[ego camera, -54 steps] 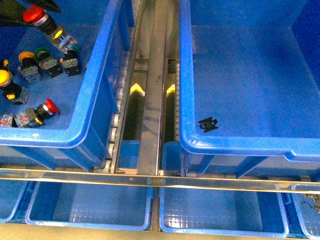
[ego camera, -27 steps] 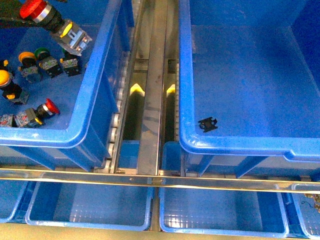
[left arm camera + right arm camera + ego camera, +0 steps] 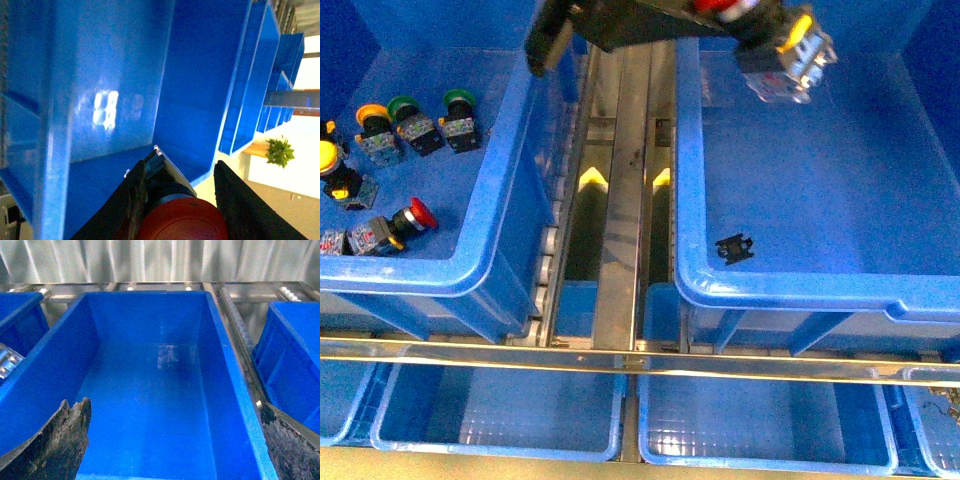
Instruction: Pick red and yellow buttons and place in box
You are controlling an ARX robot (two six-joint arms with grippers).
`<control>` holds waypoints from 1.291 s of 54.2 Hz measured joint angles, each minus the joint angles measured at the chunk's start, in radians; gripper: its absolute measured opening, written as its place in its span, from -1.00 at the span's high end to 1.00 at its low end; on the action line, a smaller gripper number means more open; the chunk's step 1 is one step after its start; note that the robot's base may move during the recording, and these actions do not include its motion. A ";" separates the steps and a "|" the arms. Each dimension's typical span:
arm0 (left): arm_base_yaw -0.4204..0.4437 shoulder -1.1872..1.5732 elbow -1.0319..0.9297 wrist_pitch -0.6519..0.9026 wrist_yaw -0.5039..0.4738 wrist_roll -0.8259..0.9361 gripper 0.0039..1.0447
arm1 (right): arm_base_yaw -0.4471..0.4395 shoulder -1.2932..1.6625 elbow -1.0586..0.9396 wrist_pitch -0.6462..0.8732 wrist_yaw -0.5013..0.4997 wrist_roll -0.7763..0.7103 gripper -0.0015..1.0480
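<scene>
My left gripper (image 3: 738,12) is shut on a red button (image 3: 782,62), holding it in the air over the far end of the box (image 3: 686,210), the large blue bin on the right. The left wrist view shows the red cap (image 3: 181,224) squeezed between the black fingers (image 3: 131,201), with the box floor (image 3: 100,105) beyond. More buttons lie in the left bin (image 3: 510,180): a red one (image 3: 412,215) and yellow ones (image 3: 330,158) (image 3: 370,116). My right gripper (image 3: 175,450) is open with nothing in it, over an empty blue bin (image 3: 150,390).
Green-capped buttons (image 3: 402,106) (image 3: 460,100) sit beside the yellow ones. A small black part (image 3: 735,248) lies on the box floor near its front wall. A metal roller track (image 3: 620,200) runs between the bins. Shallow blue trays (image 3: 500,415) stand below the front rail.
My left arm has swung right, carrying the red button from above the left bin across the track to above the box. The buttons in the left bin have not moved.
</scene>
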 joint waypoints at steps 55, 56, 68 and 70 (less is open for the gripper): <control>-0.137 0.227 0.233 -0.035 -0.090 -0.095 0.37 | 0.076 0.119 0.075 -0.191 0.201 -0.024 -0.88; -0.137 0.227 0.233 -0.035 -0.090 -0.095 0.37 | 0.106 0.182 0.108 -0.240 0.263 -0.044 -0.88; -0.138 0.227 0.233 -0.032 -0.090 -0.098 0.37 | 0.244 0.661 0.247 -0.019 0.215 -0.266 -0.88; -0.138 0.227 0.233 -0.032 -0.090 -0.098 0.37 | 0.248 0.702 0.257 0.016 0.193 -0.300 -0.88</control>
